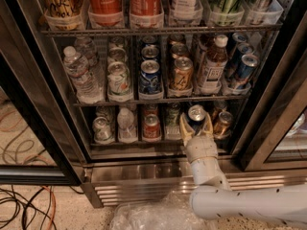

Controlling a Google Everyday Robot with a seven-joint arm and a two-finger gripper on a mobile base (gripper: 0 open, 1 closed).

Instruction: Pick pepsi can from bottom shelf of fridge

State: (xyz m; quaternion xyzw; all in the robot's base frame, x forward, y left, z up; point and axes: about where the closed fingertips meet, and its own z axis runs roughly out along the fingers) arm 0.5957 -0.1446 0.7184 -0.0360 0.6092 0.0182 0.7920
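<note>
The fridge [144, 176] stands open in front of me, with wire racks of drinks. On the bottom shelf [129, 142] the pepsi can [196, 114], dark blue with a silver top, sits between my gripper's two pale fingers [185, 126]. My gripper [196, 124] reaches in from below on a white arm and is shut on the can, holding it slightly raised at the shelf's front. A copper-brown can [223, 123] stands just to its right and a red can [151, 126] to its left.
A green can [171, 116], a water bottle [126, 123] and a silver can [101, 128] share the bottom shelf. The black door frame [268, 123] stands close on the right. A clear plastic bag [148, 213] and cables [24, 207] lie on the floor.
</note>
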